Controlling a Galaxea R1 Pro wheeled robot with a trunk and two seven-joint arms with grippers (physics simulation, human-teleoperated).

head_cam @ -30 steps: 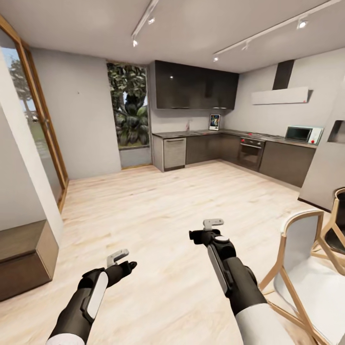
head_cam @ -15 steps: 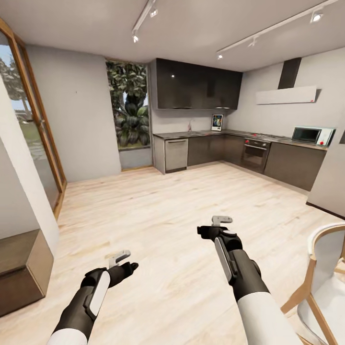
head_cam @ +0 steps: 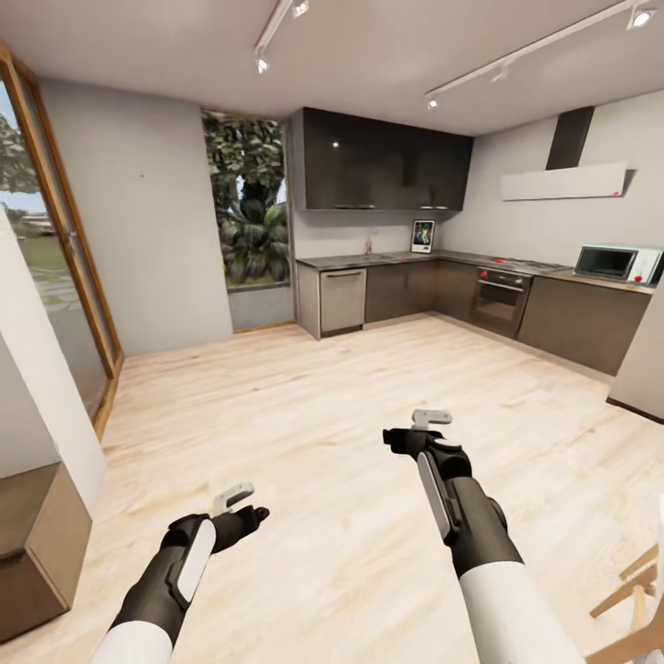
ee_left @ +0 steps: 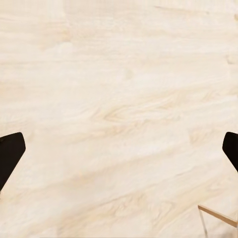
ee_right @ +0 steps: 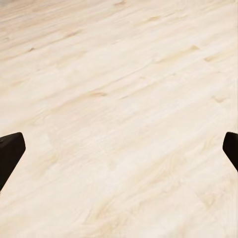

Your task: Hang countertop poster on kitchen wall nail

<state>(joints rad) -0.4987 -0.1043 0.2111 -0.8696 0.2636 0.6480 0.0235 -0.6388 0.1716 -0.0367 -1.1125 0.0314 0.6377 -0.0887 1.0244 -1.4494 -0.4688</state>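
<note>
The view has moved forward since a second ago, pushing the pale chair (head_cam: 636, 599) nearly out at four o'clock. Pale planked floor (head_cam: 304, 415) spreads wide; the grey steel counter (head_cam: 406, 259) at one o'clock carries the small framed poster (head_cam: 423, 236). Both arms' fingers (ee_left: 11, 156) (ee_right: 11, 154) are spread apart, holding nothing.

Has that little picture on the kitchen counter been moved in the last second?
No. The poster stands at the same spot on the kitchen countertop, near the tap. Its small drift across the picture comes from the camera moving.

The poster (head_cam: 422, 236) on the far countertop (head_cam: 406, 259) is too small to read.
</note>
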